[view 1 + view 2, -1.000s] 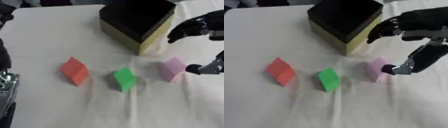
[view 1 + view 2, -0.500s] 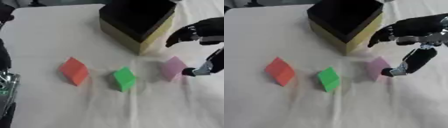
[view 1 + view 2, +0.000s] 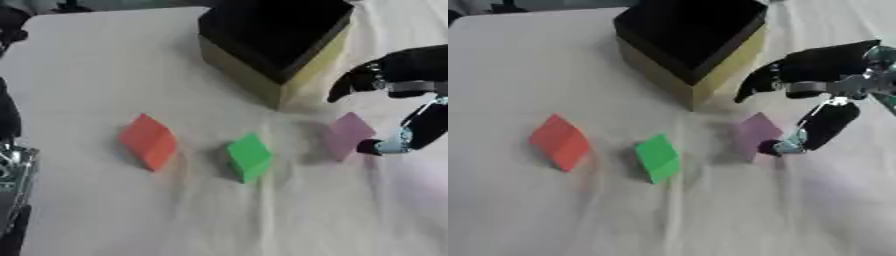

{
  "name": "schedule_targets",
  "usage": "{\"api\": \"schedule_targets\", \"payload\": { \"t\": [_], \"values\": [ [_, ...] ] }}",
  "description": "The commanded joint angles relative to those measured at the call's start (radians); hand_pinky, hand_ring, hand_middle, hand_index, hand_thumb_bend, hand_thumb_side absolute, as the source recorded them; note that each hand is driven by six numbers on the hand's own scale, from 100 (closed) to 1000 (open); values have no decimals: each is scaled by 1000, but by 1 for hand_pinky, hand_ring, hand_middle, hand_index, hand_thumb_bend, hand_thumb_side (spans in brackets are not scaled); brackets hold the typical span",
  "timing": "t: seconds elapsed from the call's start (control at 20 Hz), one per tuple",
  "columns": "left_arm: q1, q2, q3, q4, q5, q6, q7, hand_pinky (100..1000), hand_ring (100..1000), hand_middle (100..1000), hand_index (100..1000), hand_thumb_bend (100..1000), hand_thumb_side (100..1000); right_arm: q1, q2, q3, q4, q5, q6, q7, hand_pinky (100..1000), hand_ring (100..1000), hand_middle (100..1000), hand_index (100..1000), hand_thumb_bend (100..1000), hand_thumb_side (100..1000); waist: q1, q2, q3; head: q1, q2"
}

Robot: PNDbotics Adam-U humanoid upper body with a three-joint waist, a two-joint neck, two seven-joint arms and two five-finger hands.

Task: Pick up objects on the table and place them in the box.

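Progress is judged to be slight: three blocks are seen on the table, red (image 3: 147, 141), green (image 3: 249, 156) and purple (image 3: 347, 135), all outside the box (image 3: 276, 42), whose dark inside cannot be read. The right hand (image 3: 824, 72) is spread wide around the purple block, thumb tip at its side, nothing held. The left hand cannot be made out.
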Motion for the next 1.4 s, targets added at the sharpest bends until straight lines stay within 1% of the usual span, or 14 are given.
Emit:
{"api": "schedule_targets", "payload": {
  "t": [0.05,0.3,0.4,0.55,0.65,0.75,0.95,1.0,1.05,1.1,1.15,1.2,1.35,1.4],
  "values": [
    [-10,12,0,-17,3,0,-5,678,710,717,684,100,894,-16,-6,4,24,3,-72,80,857,931,872,928,365,627,-2,-17,4,-1,-8],
    [-12,12,-1,-17,3,-1,-8,678,710,716,683,100,895,-11,4,16,71,14,-94,97,857,927,866,925,355,595,-2,-14,7,-9,-8],
    [-14,12,-2,-17,3,-1,-10,678,710,716,683,100,894,-10,7,16,84,22,-98,98,856,910,866,923,353,565,-1,-13,8,-10,-8],
    [-14,11,-2,-17,3,-1,-13,679,710,716,683,100,895,-9,10,16,100,32,-105,99,855,896,862,918,345,552,0,-13,8,-10,-9],
    [-14,11,-2,-17,3,-1,-14,679,710,716,683,100,894,-8,12,17,107,34,-110,101,854,891,854,911,331,514,0,-13,8,-11,-9],
    [-14,11,-2,-17,2,-1,-16,679,710,716,683,100,895,-7,14,20,110,30,-115,105,850,883,839,890,312,505,1,-13,8,-12,-9],
    [-13,10,-1,-17,2,1,-19,679,710,716,682,100,899,-6,15,15,93,3,-119,96,823,842,731,811,274,502,1,-12,7,-10,-8],
    [-13,10,-1,-17,2,2,-19,679,710,717,683,100,900,-5,14,9,82,-6,-114,83,813,826,676,765,267,495,1,-12,7,-10,-8],
    [-13,10,0,-17,2,3,-19,679,710,717,683,100,900,-5,12,4,71,-15,-107,66,802,804,600,691,258,478,1,-12,6,-10,-8],
    [-13,11,0,-17,2,3,-20,679,711,717,683,100,902,-4,10,-3,60,-23,-96,44,796,791,562,648,252,464,1,-12,6,-9,-8],
    [-14,11,0,-17,2,3,-20,679,711,717,683,100,902,-2,8,-8,50,-29,-84,23,795,787,551,634,247,457,1,-12,5,-9,-9],
    [-13,11,0,-17,2,4,-21,679,711,717,683,100,902,-1,5,-13,42,-34,-71,3,789,773,525,601,222,425,1,-12,5,-9,-10],
    [-13,10,1,-17,3,5,-22,679,711,717,683,100,903,4,-2,-31,22,-44,-32,-41,786,756,507,578,178,402,2,-13,4,-8,-10],
    [-13,10,1,-17,3,6,-22,679,711,718,682,100,902,4,-3,-42,14,-48,-19,-53,783,738,503,573,142,378,2,-13,3,-7,-11]
  ]
}}
